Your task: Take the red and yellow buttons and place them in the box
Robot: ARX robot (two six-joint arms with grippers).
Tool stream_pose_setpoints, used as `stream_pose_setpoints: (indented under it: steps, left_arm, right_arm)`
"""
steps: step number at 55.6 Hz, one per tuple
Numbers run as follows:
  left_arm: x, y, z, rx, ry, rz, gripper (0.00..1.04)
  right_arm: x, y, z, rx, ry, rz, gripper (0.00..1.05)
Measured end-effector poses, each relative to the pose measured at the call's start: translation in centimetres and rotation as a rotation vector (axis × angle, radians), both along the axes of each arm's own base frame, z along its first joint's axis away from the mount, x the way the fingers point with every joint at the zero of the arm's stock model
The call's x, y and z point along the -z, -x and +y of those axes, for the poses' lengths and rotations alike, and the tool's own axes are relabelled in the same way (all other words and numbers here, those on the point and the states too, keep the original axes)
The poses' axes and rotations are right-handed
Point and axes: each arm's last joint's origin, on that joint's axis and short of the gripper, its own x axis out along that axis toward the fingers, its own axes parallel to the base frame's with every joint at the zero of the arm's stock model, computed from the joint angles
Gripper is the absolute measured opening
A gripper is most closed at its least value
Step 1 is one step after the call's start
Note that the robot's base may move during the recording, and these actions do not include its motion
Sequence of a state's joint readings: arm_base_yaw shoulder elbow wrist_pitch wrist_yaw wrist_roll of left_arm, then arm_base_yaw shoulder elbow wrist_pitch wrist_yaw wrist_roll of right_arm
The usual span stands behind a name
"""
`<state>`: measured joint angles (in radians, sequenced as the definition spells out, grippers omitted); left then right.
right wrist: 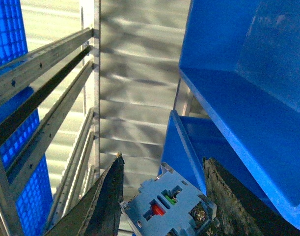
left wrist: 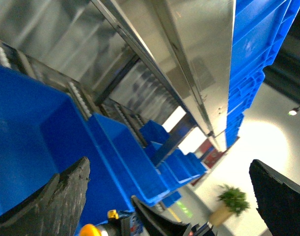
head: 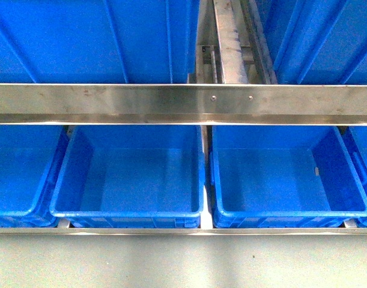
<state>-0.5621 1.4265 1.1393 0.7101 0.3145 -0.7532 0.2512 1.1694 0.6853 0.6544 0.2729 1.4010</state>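
Observation:
In the right wrist view my right gripper (right wrist: pixel 164 164) is shut on the red button (right wrist: pixel 162 206). It is a light blue square piece with a red insert and a small green one, held between the two dark fingers (right wrist: pixel 108 196). It hangs in the air beside the blue bins (right wrist: pixel 248 123) of the rack. In the left wrist view my left gripper (left wrist: pixel 168 164) is open and empty, with blue bins (left wrist: pixel 37 142) behind it. A small yellow round thing (left wrist: pixel 88 230) shows at that picture's edge; I cannot tell what it is. Neither gripper shows in the front view.
The front view shows two blue bins side by side, a left one (head: pixel 129 207) and a right one (head: pixel 285 207), under a steel rail (head: pixel 183 102). More bins stand above and to both sides. A small grey bit (head: pixel 317 171) sits on the right bin's wall.

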Motion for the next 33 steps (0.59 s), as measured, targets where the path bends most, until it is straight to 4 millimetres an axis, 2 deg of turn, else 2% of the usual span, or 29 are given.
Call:
stream_pose_setpoints:
  steps: [7,15,23,31,33]
  left_arm:
    - [-0.2,3.6,4.5,-0.125,-0.159,-0.054,0.97]
    - [1.2,8.8,9.3,-0.257,-0.336,-0.089,0.97]
    - [4.6,14.0,13.0,-0.374,-0.453,-0.074,0.97]
    - [8.4,17.1,15.5,-0.453,-0.490,-0.047,0.97]
    - [9.7,17.3,16.1,-0.601,-0.531,-0.009,0.91]
  right_arm:
    - [-0.4,-0.3,0.9,0.016,0.076,-0.003,0.41]
    - [-1.0,-0.5,2.1,0.020,0.176,-0.006,0.41]
    - [-1.5,-0.5,3.3,0.038,0.299,-0.009,0.41]
    - [-1.4,-0.3,4.1,0.075,0.386,0.008,0.41]
    - [-1.4,-0.2,4.3,0.085,0.408,0.013,0.41]
